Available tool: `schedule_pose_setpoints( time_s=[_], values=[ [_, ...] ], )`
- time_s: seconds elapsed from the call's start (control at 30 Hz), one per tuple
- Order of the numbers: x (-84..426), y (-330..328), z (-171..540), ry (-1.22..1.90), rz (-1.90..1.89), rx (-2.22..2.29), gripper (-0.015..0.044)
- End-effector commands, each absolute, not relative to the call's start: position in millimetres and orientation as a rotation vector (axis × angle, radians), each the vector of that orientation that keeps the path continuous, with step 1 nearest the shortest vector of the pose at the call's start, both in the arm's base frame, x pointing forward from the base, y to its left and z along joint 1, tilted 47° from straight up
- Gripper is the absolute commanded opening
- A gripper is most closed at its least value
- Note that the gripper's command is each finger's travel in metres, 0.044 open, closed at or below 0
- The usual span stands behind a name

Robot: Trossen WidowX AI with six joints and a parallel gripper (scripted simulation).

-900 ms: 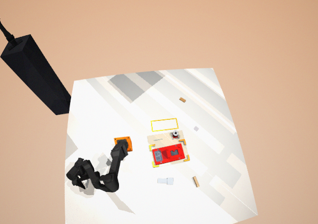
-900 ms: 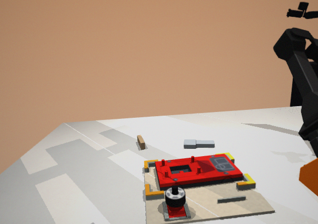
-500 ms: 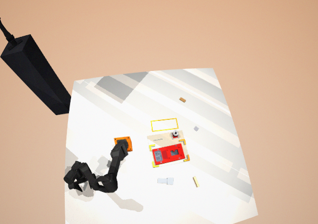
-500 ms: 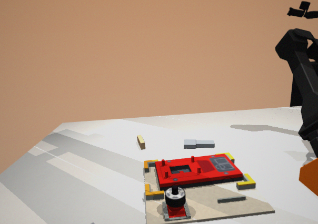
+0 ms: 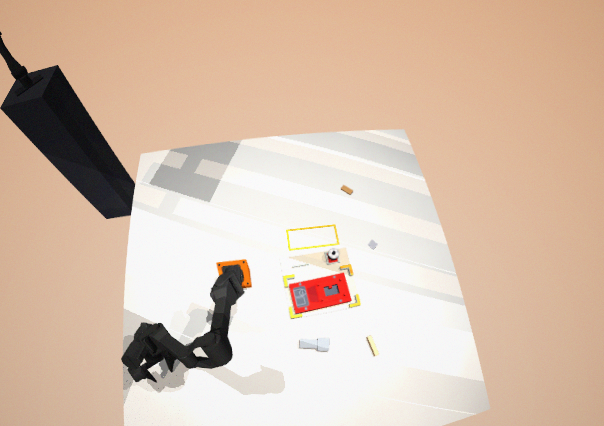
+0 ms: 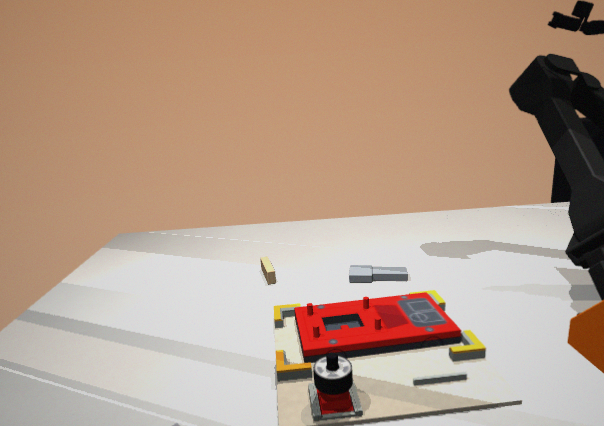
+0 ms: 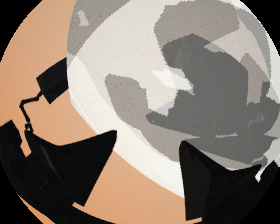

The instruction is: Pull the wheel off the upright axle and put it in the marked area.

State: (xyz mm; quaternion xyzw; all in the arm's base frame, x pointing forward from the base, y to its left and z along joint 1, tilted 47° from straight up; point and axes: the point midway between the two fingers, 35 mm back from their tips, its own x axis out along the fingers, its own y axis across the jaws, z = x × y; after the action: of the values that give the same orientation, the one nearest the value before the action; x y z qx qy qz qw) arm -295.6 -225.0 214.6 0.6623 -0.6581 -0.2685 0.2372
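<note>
- Peach-coloured floor surrounds a pale table [image 5: 438, 351] [image 6: 202, 286] [image 7: 106, 35] crossed by bands of shadow; the table takes up the centre and lower middle of the top view.
- Nothing of the task looks done: the wheel [image 5: 332, 253] [image 6: 332, 379] is on the upright axle [image 6: 332, 360], right of centre in the top view and at the bottom, just past the middle, in the exterior view.
- Beside it, a bit higher in the top view, lies a yellow outline [image 5: 312, 248], which I take for the marked area; no wheel is inside.
- Left to do, as I judge it: reach over, grip the wheel, draw it straight up off the axle, set it within the outline, let go and back clear.
- The gripper [image 5: 162, 375] [image 7: 148, 140] is at the lower left of the top view, well apart from the wheel.
- Its fingers stand apart, more than halfway open, with nothing visible between them; they grasp nothing and appear to touch nothing.
</note>
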Motion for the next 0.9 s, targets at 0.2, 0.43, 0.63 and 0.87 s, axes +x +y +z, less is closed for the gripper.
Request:
schedule_pose_setpoints(
  time_s=[0.2, 0.43, 0.63, 0.87],
  values=[
    [-281, -256, 257, -1.649, -0.876, 1.645, 0.0300],
    [-250, -296, 299, -1.512, -0.947, 1.491, 0.0300],
    [-202, -329, 341, -1.375, -0.949, 1.369, 0.0300],
    [-137, -354, 372, -1.228, -0.924, 1.281, 0.0300]
  ],
)
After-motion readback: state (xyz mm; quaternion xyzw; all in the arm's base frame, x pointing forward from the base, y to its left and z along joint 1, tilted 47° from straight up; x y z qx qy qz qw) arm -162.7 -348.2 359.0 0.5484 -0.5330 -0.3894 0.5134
